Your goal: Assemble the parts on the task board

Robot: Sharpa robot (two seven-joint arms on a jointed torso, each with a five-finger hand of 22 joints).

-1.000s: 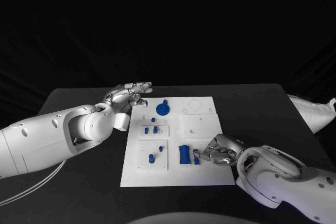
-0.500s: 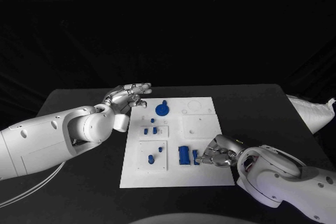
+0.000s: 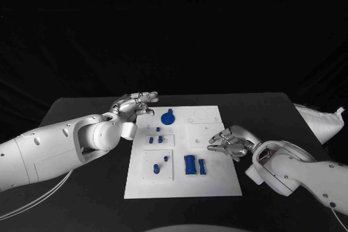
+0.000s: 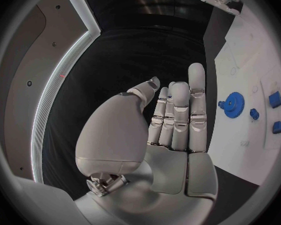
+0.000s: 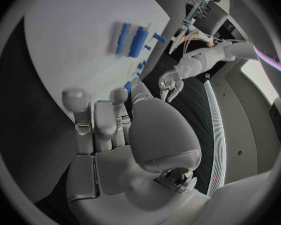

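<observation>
The white task board lies in the middle of the black table. On it are a blue gear, a blue block, a narrow blue piece beside the block, and several small blue parts. My left hand hovers at the board's far left corner, fingers straight and together, holding nothing; the gear shows beyond its fingers. My right hand is over the board's right edge with its fingers apart and nothing in them. The block and the narrow piece lie to its left and nearer me.
Black table surrounds the board on every side. A white object sits at the table's right edge. My left hand also appears in the right wrist view, across the board.
My right hand has left the narrow blue piece by the block and moved toward the far right of the board. The left hand has barely shifted.
</observation>
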